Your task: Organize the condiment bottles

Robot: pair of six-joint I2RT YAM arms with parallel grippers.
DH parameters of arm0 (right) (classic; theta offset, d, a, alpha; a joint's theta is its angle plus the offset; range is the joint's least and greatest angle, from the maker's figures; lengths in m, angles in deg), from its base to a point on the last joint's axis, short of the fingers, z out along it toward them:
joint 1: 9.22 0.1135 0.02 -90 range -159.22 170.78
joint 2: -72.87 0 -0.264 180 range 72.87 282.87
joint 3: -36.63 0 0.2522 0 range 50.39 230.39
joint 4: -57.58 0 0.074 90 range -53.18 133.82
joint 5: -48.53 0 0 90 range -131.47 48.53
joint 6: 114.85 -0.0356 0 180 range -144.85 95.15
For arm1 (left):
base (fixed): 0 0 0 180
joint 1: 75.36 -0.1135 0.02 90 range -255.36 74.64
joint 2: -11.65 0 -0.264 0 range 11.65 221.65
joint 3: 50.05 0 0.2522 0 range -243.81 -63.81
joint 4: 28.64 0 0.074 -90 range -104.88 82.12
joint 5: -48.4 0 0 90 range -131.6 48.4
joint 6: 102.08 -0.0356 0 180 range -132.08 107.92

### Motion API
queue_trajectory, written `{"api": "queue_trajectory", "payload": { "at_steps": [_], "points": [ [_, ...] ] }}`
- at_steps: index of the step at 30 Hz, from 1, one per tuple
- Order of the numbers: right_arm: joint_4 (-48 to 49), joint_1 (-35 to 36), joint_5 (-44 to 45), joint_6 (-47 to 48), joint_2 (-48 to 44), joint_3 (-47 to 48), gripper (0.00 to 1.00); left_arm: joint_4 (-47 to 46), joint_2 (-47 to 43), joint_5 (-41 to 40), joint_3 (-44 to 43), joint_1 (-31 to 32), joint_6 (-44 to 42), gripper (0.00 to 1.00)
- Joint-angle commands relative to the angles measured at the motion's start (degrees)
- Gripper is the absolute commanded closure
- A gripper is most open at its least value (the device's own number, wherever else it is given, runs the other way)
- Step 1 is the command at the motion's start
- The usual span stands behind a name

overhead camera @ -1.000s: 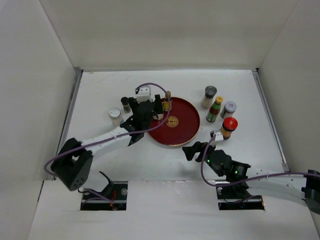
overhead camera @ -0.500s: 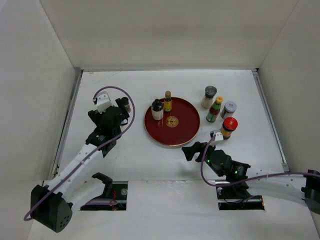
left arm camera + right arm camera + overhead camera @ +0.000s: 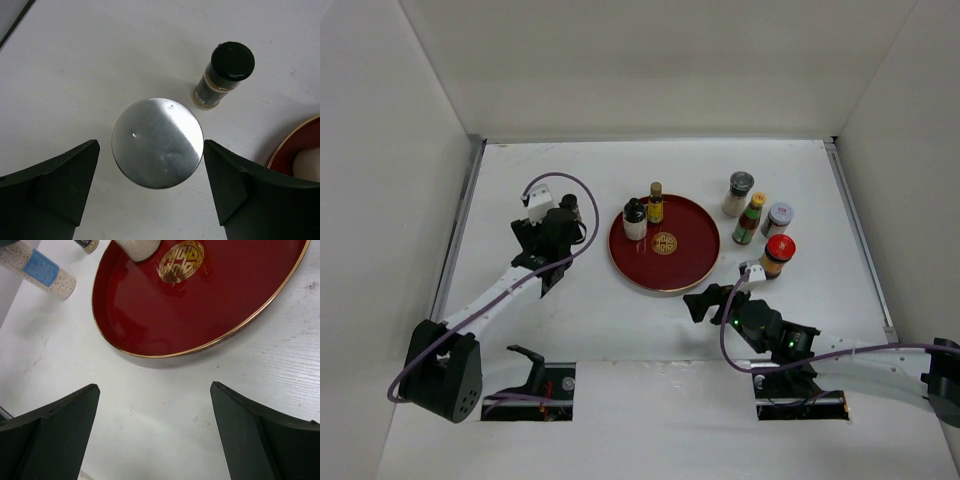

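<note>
My left gripper [image 3: 150, 150] is open, its fingers either side of a silver-capped jar [image 3: 157, 142] with gaps on both sides. In the top view the left gripper [image 3: 556, 240] hides that jar. A black-capped spice bottle [image 3: 222, 75] stands just beyond it on the table [image 3: 572, 208]. A white black-capped bottle [image 3: 635, 218] and a slim brown bottle [image 3: 655, 203] stand on the red tray [image 3: 685, 255]. Right of the tray are a grey-capped jar [image 3: 739, 193], a green yellow-capped bottle [image 3: 749, 220], a silver-capped jar [image 3: 778, 217] and a red-capped jar [image 3: 778, 255]. My right gripper [image 3: 705, 300] is open and empty.
The right wrist view shows the tray's near rim [image 3: 200, 347] ahead of the right gripper [image 3: 154, 390], with bare table between the fingers. A blue-labelled jar of white grains [image 3: 40, 272] shows at upper left. White walls enclose the table on three sides.
The left arm left the black-capped white bottle on the tray's left side, swung left, and now hangs over the silver-capped jar. The right arm has stayed put.
</note>
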Motion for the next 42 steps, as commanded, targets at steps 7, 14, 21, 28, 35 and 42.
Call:
{"api": "queue_trajectory", "payload": {
  "at_steps": [7,14,21,28,35,42],
  "points": [
    [2.3,0.8,0.2,0.3,-0.4,0.8,0.01,-9.3,1.7,0.2,1.1,-2.4,-0.5,0.53],
    [2.3,0.8,0.4,0.3,-0.4,0.8,0.01,-6.3,-11.6,-3.8,-0.7,6.4,-4.1,0.64],
    [2.3,0.8,0.8,0.2,-0.7,0.7,0.01,-5.3,-9.0,-4.4,-5.3,22.4,-2.4,0.64],
    [2.3,0.8,0.7,0.1,-1.0,0.5,0.01,-14.4,2.1,-3.3,-9.3,27.6,-3.4,0.64],
    [2.2,0.8,0.8,0.0,-1.8,0.2,0.01,-17.4,11.2,-2.0,-9.4,26.1,-4.2,0.64],
    [2.2,0.8,1.0,0.1,-1.4,0.4,0.00,-19.9,14.9,-1.3,-6.3,27.1,-3.4,0.33]
  ]
}}
